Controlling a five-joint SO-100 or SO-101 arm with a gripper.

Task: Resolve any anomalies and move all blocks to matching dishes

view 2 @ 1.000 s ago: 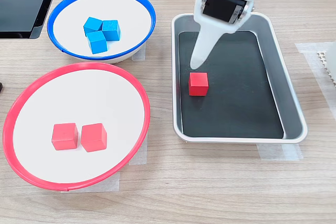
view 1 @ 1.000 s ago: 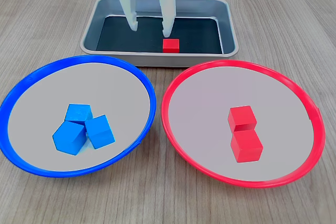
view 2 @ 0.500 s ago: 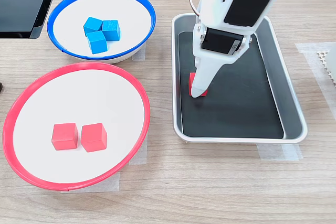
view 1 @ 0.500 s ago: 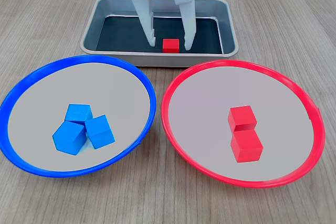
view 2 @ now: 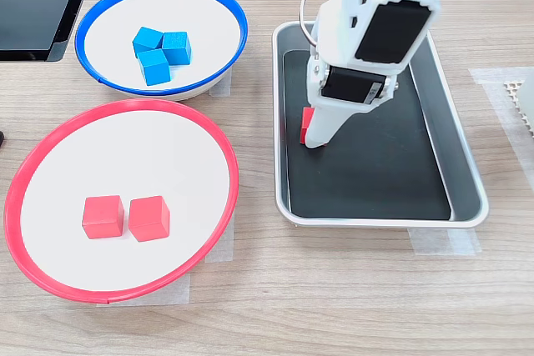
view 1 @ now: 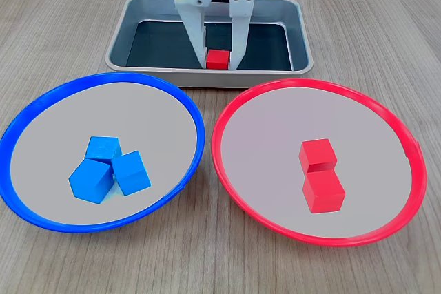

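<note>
Gripper [view 1: 218, 58] lowered into grey tray [view 1: 301, 29]; red block [view 1: 218, 59] seen clamped between fingers in first exterior view, mostly hidden behind arm in second exterior view [view 2: 306, 122]. Blue dish [view 2: 235, 7]: three blue blocks [view 2: 160, 52]. Red dish [view 2: 219, 149]: two red blocks [view 2: 125, 217].

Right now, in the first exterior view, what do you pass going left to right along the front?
Blue-rimmed dish → three blue blocks → red-rimmed dish → two red blocks.

Three blue blocks [view 1: 107, 168]; three red blocks [view 1: 321, 173]; a grey tray [view 1: 135, 13] (black-bottomed); a white gripper [view 1: 219, 60].
</note>
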